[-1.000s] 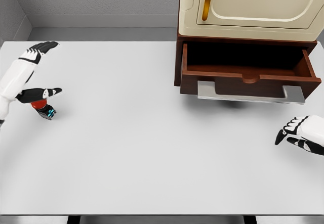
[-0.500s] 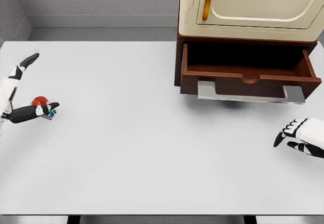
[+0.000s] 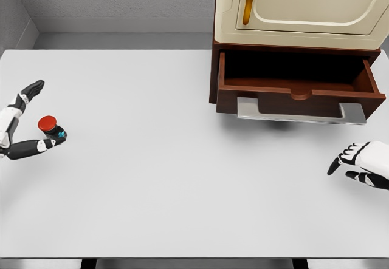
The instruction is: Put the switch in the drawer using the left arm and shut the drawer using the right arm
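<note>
The left hand [image 3: 18, 123] is partly cut off by the picture's left edge. The right hand [image 3: 363, 164] runs off the right edge. The drawer [image 3: 299, 81] interior is too dark to read.

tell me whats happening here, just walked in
A humanoid robot is working at a white table. Its left hand is at the far left edge, fingers spread around a small red-topped switch but not clearly gripping it. The wooden drawer at the upper right stands open and looks empty. The right hand hangs open near the right edge, below the drawer.
</note>
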Motion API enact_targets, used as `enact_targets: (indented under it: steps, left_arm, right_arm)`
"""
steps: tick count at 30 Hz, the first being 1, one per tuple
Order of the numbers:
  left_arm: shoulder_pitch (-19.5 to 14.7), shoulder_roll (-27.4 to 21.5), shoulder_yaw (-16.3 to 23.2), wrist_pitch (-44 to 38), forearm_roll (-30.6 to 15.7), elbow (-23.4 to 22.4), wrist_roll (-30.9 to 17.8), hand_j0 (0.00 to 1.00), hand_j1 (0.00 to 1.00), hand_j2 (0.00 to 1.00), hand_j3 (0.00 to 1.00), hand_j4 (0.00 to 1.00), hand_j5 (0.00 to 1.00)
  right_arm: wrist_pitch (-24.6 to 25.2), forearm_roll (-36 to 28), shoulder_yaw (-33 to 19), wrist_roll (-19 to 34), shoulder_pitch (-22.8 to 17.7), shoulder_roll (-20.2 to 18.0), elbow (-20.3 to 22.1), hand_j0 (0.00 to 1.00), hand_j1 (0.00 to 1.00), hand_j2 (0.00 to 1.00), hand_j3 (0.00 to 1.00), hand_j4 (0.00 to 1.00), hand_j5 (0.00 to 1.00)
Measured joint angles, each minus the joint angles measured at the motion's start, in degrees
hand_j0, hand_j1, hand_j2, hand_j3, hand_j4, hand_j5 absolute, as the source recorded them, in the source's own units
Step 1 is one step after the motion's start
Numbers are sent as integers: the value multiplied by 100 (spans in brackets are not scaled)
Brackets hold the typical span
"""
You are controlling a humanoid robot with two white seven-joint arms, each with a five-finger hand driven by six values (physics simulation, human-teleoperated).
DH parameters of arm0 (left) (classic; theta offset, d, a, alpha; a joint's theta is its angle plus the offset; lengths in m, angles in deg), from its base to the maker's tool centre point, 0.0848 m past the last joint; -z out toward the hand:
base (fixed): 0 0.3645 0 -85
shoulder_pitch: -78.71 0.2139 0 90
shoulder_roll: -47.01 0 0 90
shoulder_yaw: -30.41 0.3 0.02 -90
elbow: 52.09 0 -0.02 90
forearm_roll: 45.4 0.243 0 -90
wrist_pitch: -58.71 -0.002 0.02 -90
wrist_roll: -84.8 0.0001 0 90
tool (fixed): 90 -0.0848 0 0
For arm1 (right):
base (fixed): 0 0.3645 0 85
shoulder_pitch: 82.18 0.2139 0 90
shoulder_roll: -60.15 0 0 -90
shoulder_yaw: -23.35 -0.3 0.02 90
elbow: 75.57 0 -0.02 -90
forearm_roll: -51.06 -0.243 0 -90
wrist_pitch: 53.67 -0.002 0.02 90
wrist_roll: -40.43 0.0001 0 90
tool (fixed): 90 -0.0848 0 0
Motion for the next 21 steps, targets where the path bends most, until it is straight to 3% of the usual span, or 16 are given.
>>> enact_targets:
  steps: [5,13,21]
  left_arm:
    - [-105,-142,207,-123,-16,-142,-1,100,100,100,100,100,100]
    - [-413,-21,286,-1382,-236,-293,-7,100,100,100,100,100,100]
    - [-448,108,456,-1594,-539,-565,-20,97,97,97,97,97,97]
  right_arm:
    - [0,3,2,-2,26,-18,0,56,56,56,56,56,56]
    - [0,30,2,-5,62,-18,0,57,57,57,57,57,57]
    - [0,45,2,-6,62,16,3,58,58,58,58,58,58]
